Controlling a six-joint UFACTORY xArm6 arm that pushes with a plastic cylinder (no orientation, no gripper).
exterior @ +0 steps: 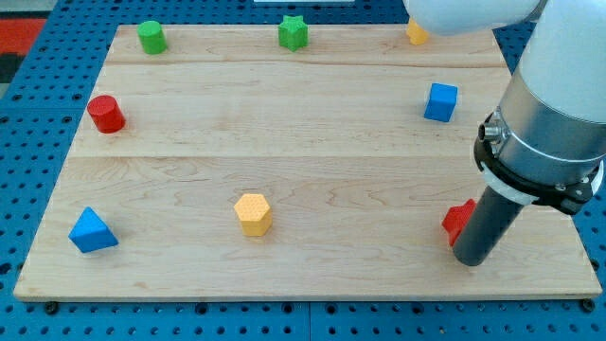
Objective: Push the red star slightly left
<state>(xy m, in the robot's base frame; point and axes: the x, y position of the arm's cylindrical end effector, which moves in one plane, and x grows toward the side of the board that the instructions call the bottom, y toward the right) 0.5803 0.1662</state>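
The small red star-shaped block (458, 220) sits near the bottom right corner of the pale wooden desk (303, 142), half hidden behind my dark rod, and my tip (468, 260) rests just at its lower right edge, apparently touching it. I carry no hand, only this rod, so nothing opens or closes. To do this well I should get squarely onto the star's right side and push gently leftward through its middle, stopping early so it neither spins nor overshoots.

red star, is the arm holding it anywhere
Nothing is held. My tip stands at the view's right of the red star, partly covering it; contact cannot be told.
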